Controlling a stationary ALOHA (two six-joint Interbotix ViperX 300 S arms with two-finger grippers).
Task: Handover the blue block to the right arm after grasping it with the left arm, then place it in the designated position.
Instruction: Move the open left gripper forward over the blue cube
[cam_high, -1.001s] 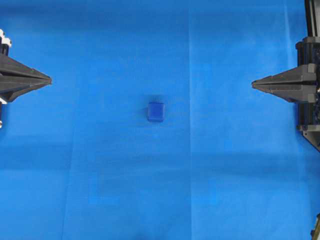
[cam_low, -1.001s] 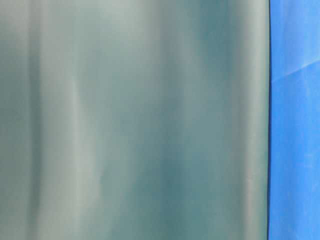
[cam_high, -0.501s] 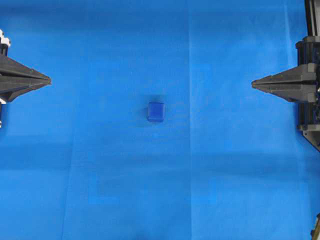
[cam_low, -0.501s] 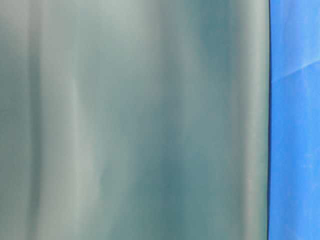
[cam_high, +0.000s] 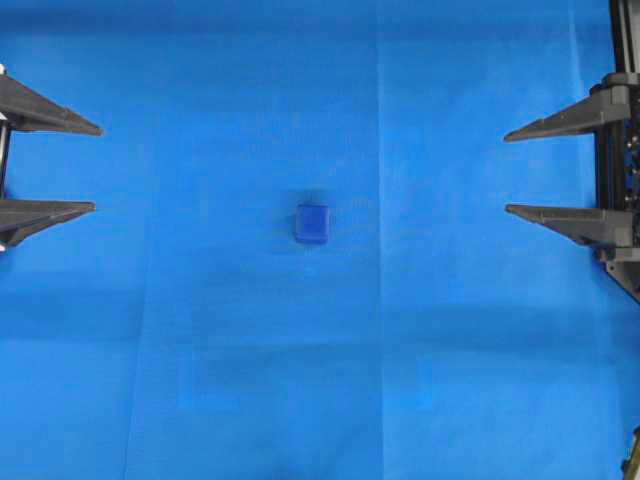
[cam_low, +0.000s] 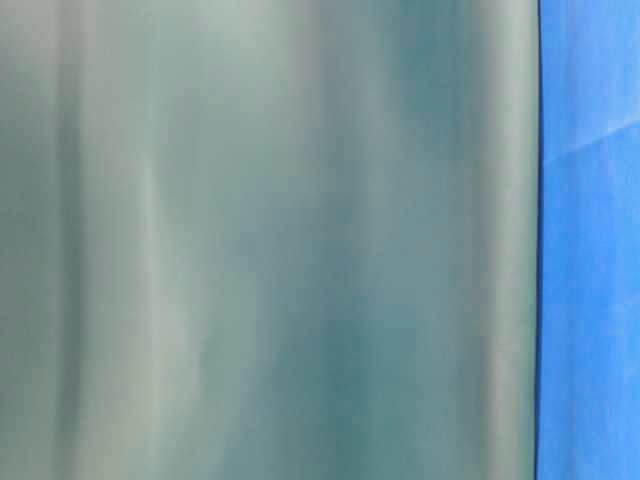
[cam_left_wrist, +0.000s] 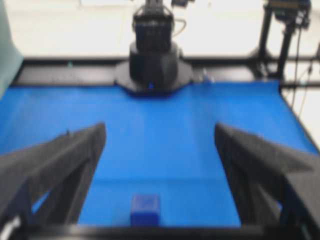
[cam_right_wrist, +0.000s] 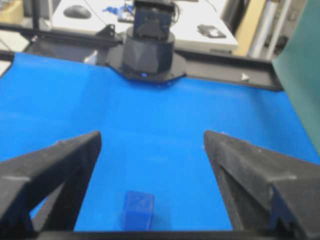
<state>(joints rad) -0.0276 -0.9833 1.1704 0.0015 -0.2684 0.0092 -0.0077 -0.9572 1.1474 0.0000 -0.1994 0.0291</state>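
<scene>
The blue block (cam_high: 312, 223) lies alone on the bright blue cloth (cam_high: 320, 380) near the middle of the overhead view. My left gripper (cam_high: 95, 168) is at the left edge, open and empty, far from the block. My right gripper (cam_high: 507, 171) is at the right edge, open and empty, equally far away. In the left wrist view the block (cam_left_wrist: 145, 210) sits low between the open fingers (cam_left_wrist: 75, 160). In the right wrist view the block (cam_right_wrist: 138, 210) sits low, left of centre, between the open fingers (cam_right_wrist: 240, 165).
The opposite arm's black base stands at the cloth's far edge in the left wrist view (cam_left_wrist: 152, 60) and in the right wrist view (cam_right_wrist: 147, 50). A blurred grey-green panel (cam_low: 260, 240) fills most of the table-level view. A black frame rail (cam_right_wrist: 225, 75) borders the cloth.
Both grippers have opened from shut to wide open. Neither arm has shifted. The block has not moved.
</scene>
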